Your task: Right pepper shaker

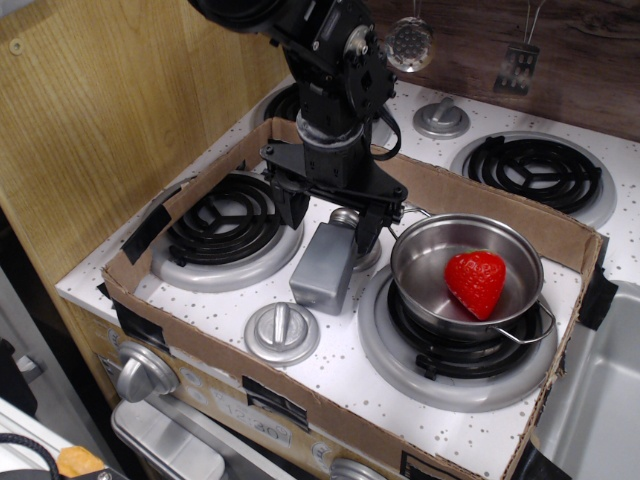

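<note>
The pepper shaker (325,265) is a grey boxy bottle with a shiny rounded cap. It lies tipped on the white stove top between the front left burner and the pot, cap pointing to the back right. My black gripper (330,215) is open and hangs just above the shaker's cap end. One finger (293,205) is to the left of the bottle and the other finger (368,228) is to the right of the cap. It holds nothing.
A steel pot (468,275) with a red strawberry (475,281) sits on the front right burner. A cardboard wall (300,395) rings the front stove area. A round knob (282,332) lies in front of the shaker. The front left burner (228,225) is bare.
</note>
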You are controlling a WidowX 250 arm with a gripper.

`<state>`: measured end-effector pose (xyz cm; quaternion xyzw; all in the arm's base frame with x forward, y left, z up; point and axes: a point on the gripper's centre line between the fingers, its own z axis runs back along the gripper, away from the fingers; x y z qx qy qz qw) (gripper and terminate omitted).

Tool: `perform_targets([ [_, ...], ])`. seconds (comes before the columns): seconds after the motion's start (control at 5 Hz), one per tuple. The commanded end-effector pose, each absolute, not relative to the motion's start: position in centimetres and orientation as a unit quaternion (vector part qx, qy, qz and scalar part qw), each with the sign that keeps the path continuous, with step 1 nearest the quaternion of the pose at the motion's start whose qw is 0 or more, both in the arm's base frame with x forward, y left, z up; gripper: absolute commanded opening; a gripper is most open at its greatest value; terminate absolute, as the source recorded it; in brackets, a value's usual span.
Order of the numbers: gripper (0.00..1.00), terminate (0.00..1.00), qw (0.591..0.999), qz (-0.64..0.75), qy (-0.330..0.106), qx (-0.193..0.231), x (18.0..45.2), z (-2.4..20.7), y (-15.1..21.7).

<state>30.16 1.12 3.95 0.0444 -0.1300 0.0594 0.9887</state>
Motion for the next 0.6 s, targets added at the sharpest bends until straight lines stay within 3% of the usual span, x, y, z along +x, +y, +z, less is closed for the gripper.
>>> perform_targets([
  [0.0,1.0,0.0,0.985,0.067,-0.157,0.035,30.58,3.52,1.69],
  [0.2,1.0,0.0,0.983,0.073,-0.164,0.031,30.71,3.2,1.78],
  [0.4,0.0,0.0,0.979,0.076,-0.184,0.037,30.83,3.51,1.9],
])
